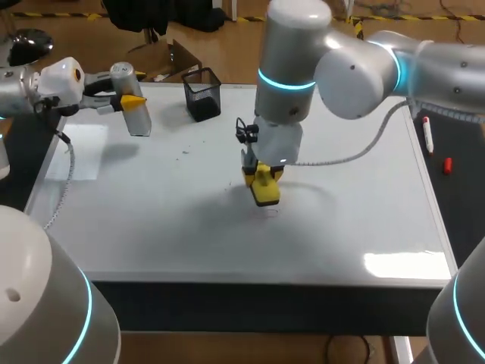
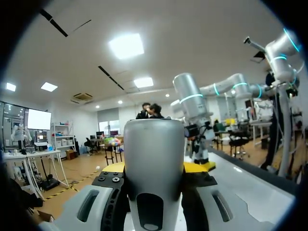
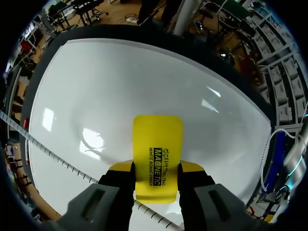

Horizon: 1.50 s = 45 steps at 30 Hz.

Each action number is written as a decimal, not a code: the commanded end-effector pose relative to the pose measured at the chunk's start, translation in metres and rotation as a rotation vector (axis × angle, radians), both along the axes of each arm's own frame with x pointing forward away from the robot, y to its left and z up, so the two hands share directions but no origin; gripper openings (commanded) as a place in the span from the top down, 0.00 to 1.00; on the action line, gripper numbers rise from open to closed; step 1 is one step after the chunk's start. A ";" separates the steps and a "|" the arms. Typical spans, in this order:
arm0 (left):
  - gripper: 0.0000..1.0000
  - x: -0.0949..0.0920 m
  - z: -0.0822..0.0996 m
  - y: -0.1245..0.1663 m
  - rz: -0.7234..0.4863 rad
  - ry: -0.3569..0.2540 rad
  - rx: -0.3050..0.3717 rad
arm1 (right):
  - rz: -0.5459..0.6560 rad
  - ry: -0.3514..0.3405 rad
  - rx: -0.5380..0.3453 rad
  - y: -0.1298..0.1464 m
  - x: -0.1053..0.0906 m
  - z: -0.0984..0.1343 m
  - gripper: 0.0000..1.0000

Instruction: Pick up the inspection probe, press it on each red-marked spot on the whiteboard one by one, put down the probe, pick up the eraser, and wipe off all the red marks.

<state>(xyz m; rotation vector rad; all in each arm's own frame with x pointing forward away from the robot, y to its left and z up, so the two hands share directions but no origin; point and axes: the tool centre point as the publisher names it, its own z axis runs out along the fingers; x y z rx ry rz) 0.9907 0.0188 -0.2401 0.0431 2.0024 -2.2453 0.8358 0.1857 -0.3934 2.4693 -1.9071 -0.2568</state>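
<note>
Only in the right wrist view is the grip clear: the yellow eraser [image 3: 158,154] is pinched from both sides by the right jaws and held above the whiteboard [image 3: 96,96]. In the left wrist view the grey inspection probe [image 2: 154,144] is seen clamped between the left jaws. In the head view the eraser is mid-board and the probe is held far left. A black mesh pen cup [image 1: 202,93] stands at the far edge. A red marker [image 1: 428,135] lies right of the board on the table [image 1: 462,189].
</note>
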 end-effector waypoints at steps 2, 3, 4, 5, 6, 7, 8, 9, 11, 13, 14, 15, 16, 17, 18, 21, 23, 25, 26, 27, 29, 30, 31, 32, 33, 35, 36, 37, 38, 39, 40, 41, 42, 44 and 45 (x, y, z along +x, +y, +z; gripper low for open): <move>1.00 0.000 0.001 0.000 0.001 -0.002 0.001 | 0.024 -0.008 -0.010 0.020 -0.018 -0.008 1.00; 1.00 0.000 0.001 0.000 0.001 -0.002 0.001 | 0.028 -0.004 -0.002 0.022 -0.021 -0.008 1.00; 1.00 0.000 0.001 0.000 0.001 -0.002 0.001 | 0.029 -0.004 -0.001 0.024 -0.025 -0.009 1.00; 1.00 0.000 0.001 0.000 0.001 -0.002 0.001 | 0.034 -0.003 0.003 0.026 -0.028 -0.010 1.00; 1.00 0.000 0.001 0.000 0.001 -0.002 0.001 | 0.037 -0.003 0.005 0.027 -0.031 -0.011 1.00; 1.00 0.000 0.001 0.000 0.001 -0.002 0.001 | 0.046 -0.002 0.012 0.029 -0.034 -0.012 1.00; 1.00 0.000 0.001 0.000 0.001 -0.002 0.001 | 0.048 -0.001 0.019 0.030 -0.037 -0.013 1.00; 1.00 0.000 0.001 0.000 0.001 -0.002 0.001 | 0.053 -0.003 0.011 0.031 -0.040 -0.013 1.00; 1.00 0.000 0.001 0.000 0.001 -0.002 0.001 | 0.057 -0.007 0.008 0.034 -0.046 -0.015 1.00; 1.00 0.000 0.001 0.000 0.001 -0.002 0.001 | 0.060 -0.015 -0.003 0.034 -0.051 -0.016 1.00; 1.00 0.000 0.001 0.000 0.001 -0.002 0.001 | 0.058 -0.016 -0.001 0.035 -0.053 -0.017 1.00; 1.00 0.000 0.001 0.000 0.001 -0.002 0.001 | 0.058 -0.013 0.013 0.035 -0.055 -0.017 1.00; 1.00 0.000 0.001 0.000 0.001 -0.002 0.001 | 0.059 -0.014 0.009 0.035 -0.057 -0.018 1.00; 1.00 0.000 0.001 0.000 0.001 -0.002 0.001 | 0.058 -0.016 0.005 0.036 -0.058 -0.020 1.00; 1.00 0.000 0.001 0.000 0.001 -0.002 0.001 | 0.057 -0.013 0.012 0.036 -0.058 -0.020 1.00; 1.00 0.000 0.001 0.000 0.001 -0.002 0.001 | 0.058 -0.009 0.012 0.035 -0.060 -0.024 1.00; 1.00 0.000 0.001 0.000 0.001 -0.002 0.001 | 0.058 -0.007 0.012 0.034 -0.060 -0.027 1.00; 1.00 0.000 0.001 0.000 0.001 -0.002 0.001 | 0.059 -0.003 0.012 0.034 -0.061 -0.029 1.00; 1.00 0.000 0.001 0.000 0.001 -0.002 0.001 | 0.060 -0.002 0.012 0.034 -0.061 -0.030 1.00; 1.00 0.000 0.001 0.000 0.001 -0.002 0.001 | 0.061 0.000 0.012 0.033 -0.061 -0.031 1.00; 1.00 0.000 0.001 0.000 0.001 -0.002 0.001 | 0.069 0.006 0.006 0.033 -0.061 -0.035 1.00; 1.00 0.000 0.001 0.000 0.001 -0.002 0.001 | 0.071 0.009 0.004 0.033 -0.061 -0.037 1.00; 1.00 0.000 0.001 0.000 0.001 -0.002 0.001 | 0.072 0.012 -0.002 0.032 -0.061 -0.039 1.00; 1.00 0.000 0.001 0.000 0.001 -0.002 0.001 | 0.073 0.013 -0.002 0.032 -0.060 -0.040 1.00; 1.00 0.000 0.001 0.000 0.001 -0.002 0.001 | 0.074 0.017 -0.004 0.031 -0.060 -0.042 1.00; 1.00 0.000 0.001 0.000 0.001 -0.002 0.001 | 0.078 0.019 -0.018 0.030 -0.060 -0.044 1.00; 1.00 0.000 0.001 0.000 0.001 -0.002 0.001 | 0.077 0.022 -0.016 0.029 -0.059 -0.045 1.00; 1.00 0.000 0.001 0.000 0.001 -0.002 0.001 | 0.079 0.025 -0.025 0.028 -0.059 -0.047 1.00; 1.00 0.000 0.001 0.000 0.001 -0.002 0.001 | 0.078 0.024 -0.033 0.027 -0.059 -0.048 1.00; 1.00 0.000 0.001 0.000 0.001 -0.002 0.001 | 0.078 0.025 -0.031 0.024 -0.058 -0.049 1.00; 1.00 0.000 0.001 0.000 0.001 -0.002 0.001 | 0.077 0.027 -0.035 0.022 -0.058 -0.050 1.00; 1.00 0.000 0.001 0.000 0.001 -0.002 0.001 | 0.076 0.027 -0.036 0.020 -0.057 -0.050 1.00; 1.00 0.000 0.001 0.000 0.001 -0.002 0.001 | 0.073 0.029 -0.039 0.017 -0.057 -0.051 1.00; 1.00 0.000 0.001 0.000 0.001 -0.002 0.001 | 0.068 0.029 -0.047 0.012 -0.057 -0.052 1.00; 1.00 0.000 0.001 0.000 0.001 -0.002 0.001 | 0.065 0.029 -0.052 0.009 -0.057 -0.052 1.00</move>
